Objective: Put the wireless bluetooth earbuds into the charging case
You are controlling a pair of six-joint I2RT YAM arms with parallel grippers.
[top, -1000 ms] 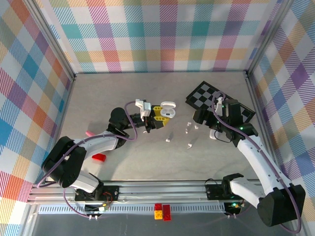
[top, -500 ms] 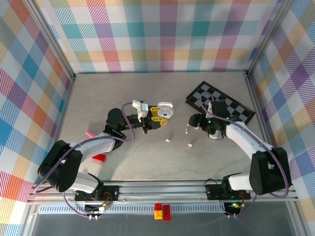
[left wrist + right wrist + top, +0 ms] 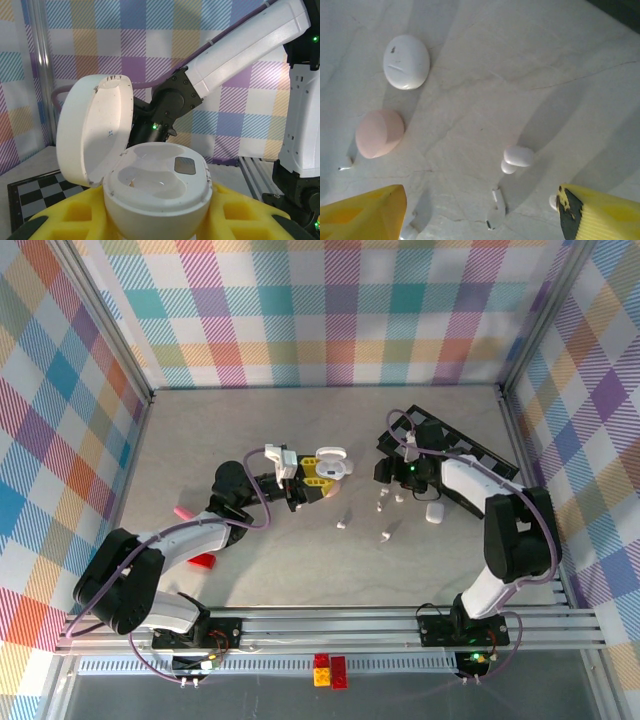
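**Above the loose earbuds: right claw arrives, case waits open**

On the left half of the grey marbled bench [image 3: 250,430], the left claw [image 3: 322,476] stays clenched on the white oval charging case [image 3: 157,195]. Its yellow pads press the shell from both sides. The round lid [image 3: 95,132] stands tilted back, so the two moulded wells are free, and they appear empty. Compared with a second ago, this case has shifted only a little to the left.

The large change is on the other side. The right arm has swung away from the near edge of the black-and-grey chequered board [image 3: 470,445], going left and a little farther. The right claw [image 3: 481,196] now hangs over the scattered small white stemmed earbuds [image 3: 517,156]. Its yellow fingers are released and well apart, slightly less wide than before, and they grasp nothing. On the bench between them lies one glossy white bud, with a stemmed one near it. Beyond them in that view rest a closed white oval case [image 3: 406,61] and a pale pink one [image 3: 379,132], each lying alone.

I judge that the approach is nearly finished and the pick is not yet begun. The right claw must still come down and close on a single bud. These buds are tiny and glossy, so one may slip out, or a neighbour may be pushed aside. The open case waits well apart to the left, and no bud is in it so far.
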